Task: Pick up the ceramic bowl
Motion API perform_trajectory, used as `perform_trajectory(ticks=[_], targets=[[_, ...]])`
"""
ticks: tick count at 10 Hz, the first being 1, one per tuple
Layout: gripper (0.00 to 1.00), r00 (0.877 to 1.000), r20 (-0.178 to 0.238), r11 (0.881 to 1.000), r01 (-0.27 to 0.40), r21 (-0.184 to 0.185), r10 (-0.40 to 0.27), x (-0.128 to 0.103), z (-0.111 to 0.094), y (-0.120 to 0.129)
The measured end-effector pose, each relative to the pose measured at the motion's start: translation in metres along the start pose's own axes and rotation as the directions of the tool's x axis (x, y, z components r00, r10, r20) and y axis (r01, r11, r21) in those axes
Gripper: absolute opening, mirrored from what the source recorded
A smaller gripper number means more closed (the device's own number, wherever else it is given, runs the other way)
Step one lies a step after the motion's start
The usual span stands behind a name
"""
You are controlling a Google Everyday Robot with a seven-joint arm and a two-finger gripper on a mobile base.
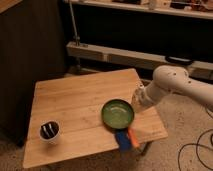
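Observation:
The ceramic bowl [118,113], wide, shallow and glossy green inside, sits on the right part of the wooden table [75,105]. The gripper [137,99] hangs at the end of the white arm [172,85], right beside the bowl's right rim, over the table's right edge. The arm reaches in from the right.
A small white cup [49,132] with dark contents stands near the table's front left corner. A flat blue and orange item [126,138] lies at the front edge just below the bowl. A dark cabinet [25,50] stands left, a metal rail [125,56] behind. Cables [192,150] lie on the floor right.

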Motion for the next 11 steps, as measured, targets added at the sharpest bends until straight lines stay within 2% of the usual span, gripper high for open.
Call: perform_trajectory(ticks=[1,2,3,4,7,8,11], targets=[[0.10,1.000,0.003,1.000,-0.006,0.006,0.006,-0.001,0.007,0.002],[0.02,1.000,0.011,0.999,-0.019,0.034,0.018,0.001,0.012,-0.002],[0.00,1.000,0.021,0.998,-0.013,0.060,0.012,0.000,0.014,-0.001],[0.05,1.000,0.028,0.997,-0.008,0.073,0.006,-0.001,0.022,0.000],[0.35,0.999,0.053,0.994,-0.015,0.105,0.009,-0.002,0.038,-0.018],[0.47,0.998,0.055,0.995,-0.018,0.102,0.013,-0.004,0.050,-0.024],[0.76,0.998,0.061,0.994,-0.038,0.102,0.032,-0.015,0.066,-0.047]])
